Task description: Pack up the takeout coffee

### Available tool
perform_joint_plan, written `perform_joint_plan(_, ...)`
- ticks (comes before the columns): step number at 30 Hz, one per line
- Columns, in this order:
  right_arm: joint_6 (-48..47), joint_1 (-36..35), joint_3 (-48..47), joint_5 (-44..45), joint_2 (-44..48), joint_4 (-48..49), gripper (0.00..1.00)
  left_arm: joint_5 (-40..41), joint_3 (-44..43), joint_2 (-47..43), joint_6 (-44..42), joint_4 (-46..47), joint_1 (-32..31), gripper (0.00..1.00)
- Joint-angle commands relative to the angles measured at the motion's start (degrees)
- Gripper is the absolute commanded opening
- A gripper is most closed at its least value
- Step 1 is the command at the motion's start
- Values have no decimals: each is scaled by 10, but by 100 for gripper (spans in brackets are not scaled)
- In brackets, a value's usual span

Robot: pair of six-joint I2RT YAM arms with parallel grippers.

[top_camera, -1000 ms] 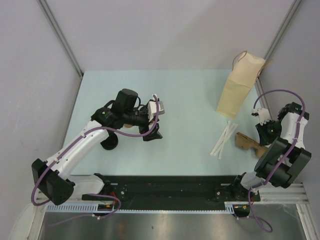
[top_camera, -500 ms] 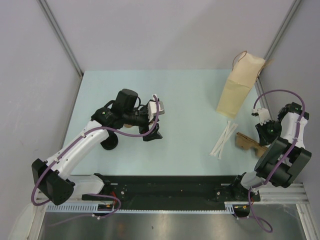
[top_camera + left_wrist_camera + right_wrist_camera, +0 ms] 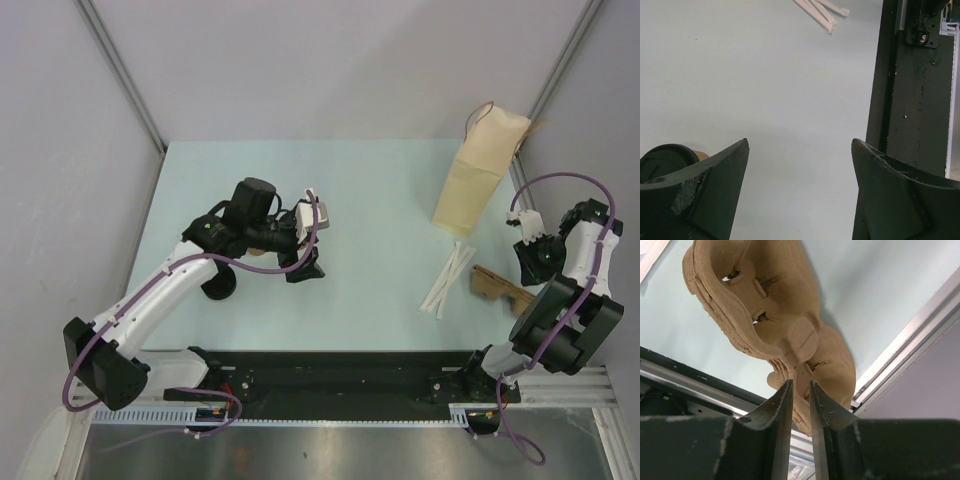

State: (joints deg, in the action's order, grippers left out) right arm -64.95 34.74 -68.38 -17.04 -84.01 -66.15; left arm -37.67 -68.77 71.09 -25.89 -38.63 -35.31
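Note:
A kraft coffee cup with a black lid (image 3: 667,157) shows at the lower left of the left wrist view, behind my left finger. In the top view a black-lidded cup (image 3: 219,287) stands partly under the left arm, and a tan sliver (image 3: 260,252) shows under the wrist. My left gripper (image 3: 306,268) (image 3: 800,142) is open and empty over bare table. My right gripper (image 3: 527,266) (image 3: 800,382) is nearly shut above the brown pulp cup tray (image 3: 495,284) (image 3: 775,315) at the table's right edge. The tray's cup holes are empty.
The tall tan paper bag (image 3: 475,175) stands upright at the back right. Several white wrapped straws (image 3: 447,278) (image 3: 820,7) lie in front of it, left of the tray. A black rail (image 3: 340,375) (image 3: 910,100) runs along the near edge.
My right wrist has shifted slightly back and right. The left arm has not moved.

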Motion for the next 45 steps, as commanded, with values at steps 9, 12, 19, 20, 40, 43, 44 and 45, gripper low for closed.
perform_joint_plan(9, -4, 2, -19, 4, -25, -16, 22, -4, 0, -9, 7, 15, -3, 88)
perform_joint_plan(12, -4, 2, -19, 7, -28, -14, 22, -5, 0, -8, 6, 15, -3, 89)
perform_joint_plan(19, -4, 2, -14, 17, -35, -6, 22, -3, -3, -6, 7, 15, -3, 88)
perform_joint_plan(20, -5, 2, -12, 18, -36, -2, 22, -3, -2, -6, 7, 15, -3, 88)
perform_joint_plan(40, -12, -10, 49, 52, 3, 38, 26, -3, 1, -8, 7, 17, -3, 89)
perform_joint_plan(43, -4, -13, 54, 56, -1, 52, 25, -2, 2, -10, 7, 18, -3, 88)
perform_joint_plan(44, -2, -13, 54, 59, -4, 56, 24, -2, 2, -9, 7, 19, -3, 89)
perform_joint_plan(45, 1, -14, 57, 61, -9, 61, 24, -2, 2, -8, 7, 19, -3, 88)
